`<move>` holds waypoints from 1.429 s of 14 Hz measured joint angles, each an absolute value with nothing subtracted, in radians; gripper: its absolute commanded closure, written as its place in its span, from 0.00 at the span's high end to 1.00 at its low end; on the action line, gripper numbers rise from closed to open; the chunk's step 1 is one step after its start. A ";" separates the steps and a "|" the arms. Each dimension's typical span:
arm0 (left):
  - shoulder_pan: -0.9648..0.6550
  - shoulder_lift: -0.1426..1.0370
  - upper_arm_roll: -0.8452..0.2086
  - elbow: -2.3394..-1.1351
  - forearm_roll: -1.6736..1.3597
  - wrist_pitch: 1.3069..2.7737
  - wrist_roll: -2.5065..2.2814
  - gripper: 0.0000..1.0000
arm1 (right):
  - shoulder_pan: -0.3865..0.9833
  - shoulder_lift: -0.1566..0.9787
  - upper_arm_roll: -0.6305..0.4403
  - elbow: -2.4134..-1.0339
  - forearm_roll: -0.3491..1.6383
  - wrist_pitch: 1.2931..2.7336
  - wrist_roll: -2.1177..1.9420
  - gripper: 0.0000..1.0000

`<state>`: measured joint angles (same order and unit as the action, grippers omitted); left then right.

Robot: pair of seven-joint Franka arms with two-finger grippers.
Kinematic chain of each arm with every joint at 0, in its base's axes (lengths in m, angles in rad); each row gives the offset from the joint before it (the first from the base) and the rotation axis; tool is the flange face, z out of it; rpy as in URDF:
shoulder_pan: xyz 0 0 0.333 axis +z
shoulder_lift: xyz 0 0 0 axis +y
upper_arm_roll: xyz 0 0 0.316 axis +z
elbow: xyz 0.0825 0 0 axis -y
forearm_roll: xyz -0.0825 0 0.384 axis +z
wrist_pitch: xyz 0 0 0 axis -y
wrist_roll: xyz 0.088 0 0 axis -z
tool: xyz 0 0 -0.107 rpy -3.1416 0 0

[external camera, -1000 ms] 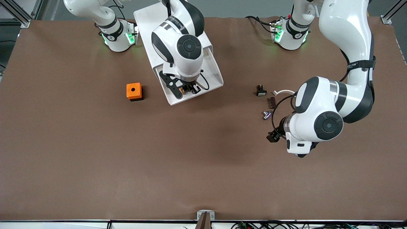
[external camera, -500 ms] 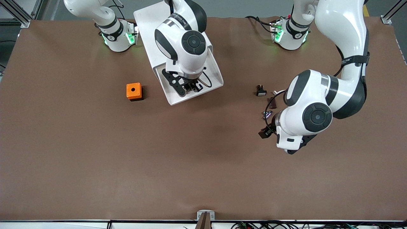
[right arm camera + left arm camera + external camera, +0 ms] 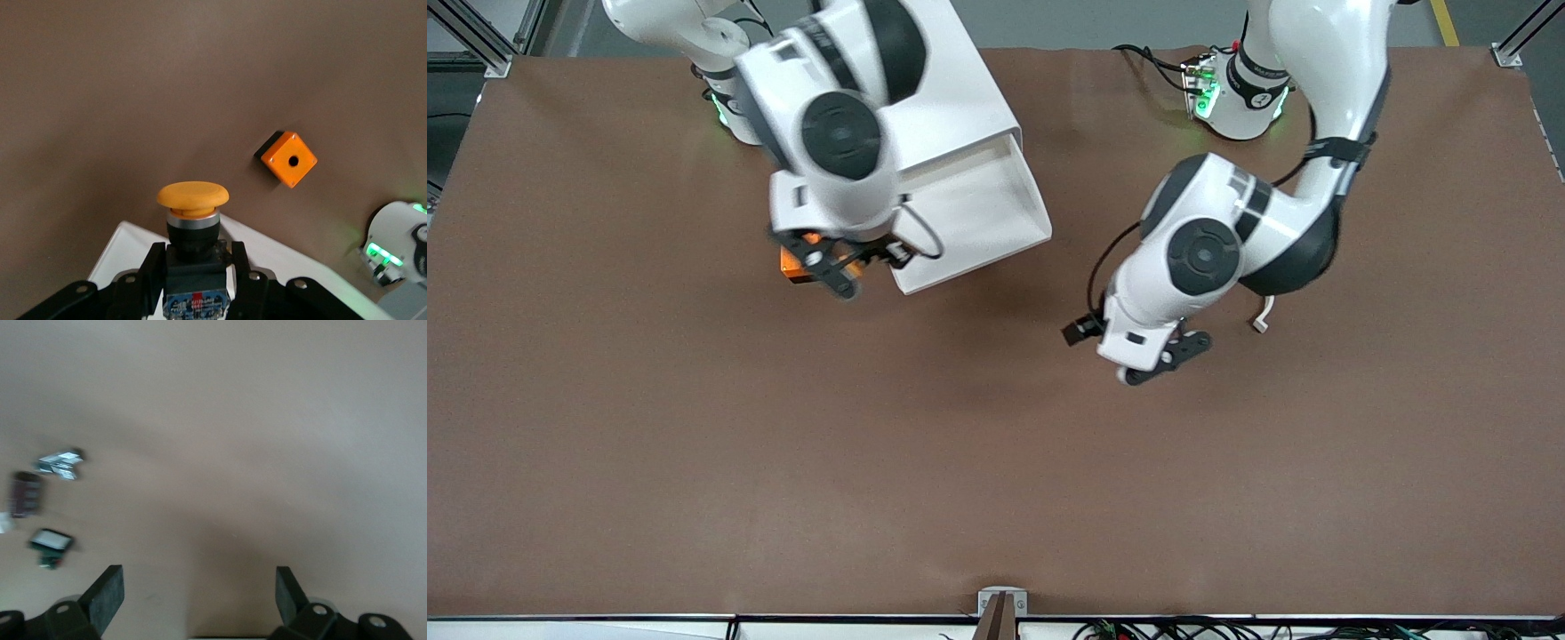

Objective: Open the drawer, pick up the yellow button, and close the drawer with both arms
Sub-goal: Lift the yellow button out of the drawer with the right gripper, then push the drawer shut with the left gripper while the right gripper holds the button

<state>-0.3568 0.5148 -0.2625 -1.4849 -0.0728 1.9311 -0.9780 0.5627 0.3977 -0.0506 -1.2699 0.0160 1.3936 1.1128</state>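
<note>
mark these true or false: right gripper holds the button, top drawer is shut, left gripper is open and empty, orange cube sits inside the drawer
1. The right gripper holds the button. True.
2. The drawer is shut. False: it stands pulled out of the cabinet.
3. The left gripper is open and empty. True: it is over the bare table.
4. The orange cube sits inside the drawer. False: it rests on the table beside the drawer, toward the right arm's end.

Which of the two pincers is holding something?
The right pincer, over the orange cube, grips the button; the left pincer is open and empty over bare table.
</note>
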 measured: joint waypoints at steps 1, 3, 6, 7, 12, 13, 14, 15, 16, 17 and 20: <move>-0.380 0.515 -0.275 -1.514 -0.073 1.968 -0.978 1.00 | 0.489 0.386 -0.052 -1.269 0.014 1.380 0.978 0.18; -0.443 0.515 -0.282 -1.542 -0.073 1.996 -0.979 1.00 | 0.337 0.374 -0.054 -1.270 -0.006 1.365 0.702 0.19; -0.529 0.513 -0.284 -1.560 -0.073 1.998 -0.998 1.00 | 0.159 0.375 -0.055 -1.285 -0.057 1.386 0.352 0.19; -0.552 0.512 -0.284 -1.565 -0.071 1.999 -1.013 1.00 | 0.116 0.375 -0.055 -1.301 -0.067 1.417 0.264 0.19; -0.590 0.500 -0.314 -1.585 -0.070 1.996 -1.077 1.00 | -0.063 0.384 -0.054 -1.474 -0.093 1.710 -0.102 0.18; -0.591 0.499 -0.332 -1.590 -0.069 1.996 -1.094 1.00 | -0.094 0.388 -0.054 -1.522 -0.094 1.789 -0.150 0.18; -0.592 0.497 -0.351 -1.595 -0.069 1.995 -1.110 1.00 | -0.123 0.392 -0.054 -1.571 -0.094 1.873 -0.190 0.18; -0.593 0.494 -0.369 -1.602 -0.069 1.993 -1.125 1.00 | -0.150 0.398 -0.054 -1.622 -0.095 1.960 -0.229 0.18; -0.594 0.490 -0.387 -1.610 -0.069 1.992 -1.137 1.00 | -0.177 0.405 -0.053 -1.672 -0.095 2.051 -0.257 0.18; -0.595 0.485 -0.401 -1.619 -0.069 1.992 -1.144 1.00 | -0.203 0.414 -0.053 -1.721 -0.095 2.143 -0.274 0.17; -0.601 0.480 -0.432 -1.644 -0.069 1.992 -1.156 1.00 | -0.250 0.450 -0.052 -1.834 -0.095 2.358 -0.289 0.15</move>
<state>-0.6013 0.4801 -0.4318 -1.6441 -0.0687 1.9921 -1.1559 -0.2495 0.4497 -0.0517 -1.8344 -0.0951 2.3578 -0.2893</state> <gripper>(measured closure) 0.000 0.555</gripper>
